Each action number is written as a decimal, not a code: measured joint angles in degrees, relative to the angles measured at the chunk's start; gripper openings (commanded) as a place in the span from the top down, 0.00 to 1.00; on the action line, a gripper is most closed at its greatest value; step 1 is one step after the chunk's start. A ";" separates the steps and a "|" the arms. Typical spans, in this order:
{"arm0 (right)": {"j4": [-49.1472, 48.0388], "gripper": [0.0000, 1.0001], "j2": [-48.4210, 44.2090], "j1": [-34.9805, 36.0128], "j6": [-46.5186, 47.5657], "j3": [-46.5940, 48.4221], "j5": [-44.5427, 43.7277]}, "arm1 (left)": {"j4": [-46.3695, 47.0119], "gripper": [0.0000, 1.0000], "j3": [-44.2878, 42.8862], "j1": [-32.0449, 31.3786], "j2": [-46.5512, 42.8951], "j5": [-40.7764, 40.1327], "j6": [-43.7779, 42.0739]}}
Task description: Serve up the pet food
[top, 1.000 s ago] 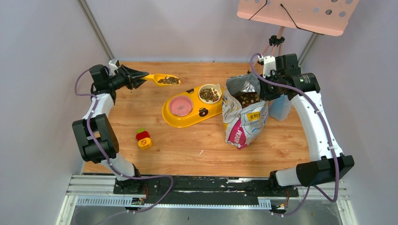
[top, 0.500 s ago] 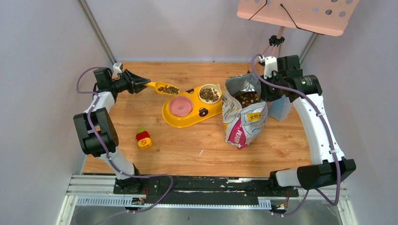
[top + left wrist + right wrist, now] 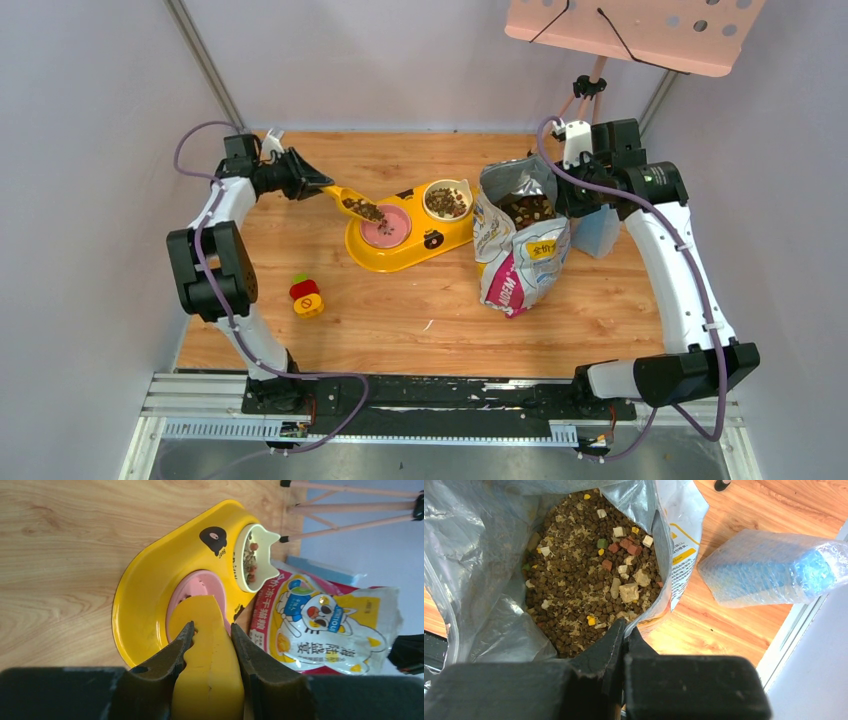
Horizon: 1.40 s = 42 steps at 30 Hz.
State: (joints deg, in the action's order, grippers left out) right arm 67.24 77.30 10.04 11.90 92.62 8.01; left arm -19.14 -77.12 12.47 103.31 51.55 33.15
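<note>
My left gripper (image 3: 308, 182) is shut on the handle of the yellow scoop (image 3: 350, 203), also seen from behind in the left wrist view (image 3: 210, 650). The scoop tilts over the pink bowl (image 3: 386, 228) of the yellow feeder (image 3: 400, 252), and pet food (image 3: 368, 211) slides off its tip. More pet food fills the cream bowl (image 3: 447, 201) and the open foil bag (image 3: 520, 250), shown in the right wrist view (image 3: 589, 575). My right gripper (image 3: 625, 630) is shut on the bag's rim (image 3: 659, 555).
A red and yellow toy (image 3: 306, 296) lies on the wooden table near the left arm. A blue bubble-wrapped pack (image 3: 597, 230) stands behind the bag. A tripod (image 3: 588, 88) with a pink board is at the back right.
My left gripper has lowered the scoop and turned it to over the pink bowl and tilted it; pet food now spills out. The right arm holds still.
</note>
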 measured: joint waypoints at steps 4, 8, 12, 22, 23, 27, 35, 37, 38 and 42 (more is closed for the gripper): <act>-0.26 1.00 -0.74 0.00 0.00 -0.76 -0.07 | -3.61 1.00 -2.69 -3.52 1.05 -3.52 -4.79; -0.22 1.00 -1.14 0.00 0.00 -0.94 -0.26 | -7.17 1.00 -5.79 -7.28 2.58 -7.37 -9.57; -0.35 1.00 -1.36 0.00 0.02 -1.22 -0.50 | -10.78 1.00 -8.96 -10.91 3.43 -11.52 -14.53; -0.74 1.00 -1.84 -0.02 0.15 -1.84 -0.70 | -16.79 1.00 -15.93 -17.90 3.19 -18.40 -27.26; -0.74 1.00 -1.84 -0.02 0.17 -1.84 -0.70 | -17.51 1.00 -16.41 -18.23 3.10 -18.95 -28.46; -0.74 1.00 -1.84 -0.02 0.22 -1.84 -0.68 | -19.96 1.00 -18.23 -19.34 2.27 -22.84 -33.42; -0.74 1.00 -1.84 -0.02 0.22 -1.84 -0.66 | -22.05 1.00 -18.88 -23.45 -2.38 -28.63 -40.44; -0.74 1.00 -1.81 -0.02 0.22 -1.84 -0.66 | -22.32 1.00 -18.88 -24.72 -3.21 -29.35 -41.68; -0.72 1.00 -1.81 -0.02 0.22 -1.84 -0.66 | -22.36 1.00 -18.88 -25.20 -3.56 -29.73 -42.34; -0.72 1.00 -1.84 -0.02 0.22 -1.84 -0.66 | -22.25 1.00 -18.86 -26.21 -4.13 -31.10 -44.76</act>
State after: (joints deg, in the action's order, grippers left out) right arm 66.52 75.46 10.02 12.12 90.78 7.35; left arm -41.39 -95.98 -13.74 99.18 20.45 -11.62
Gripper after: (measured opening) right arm 0.013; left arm 0.352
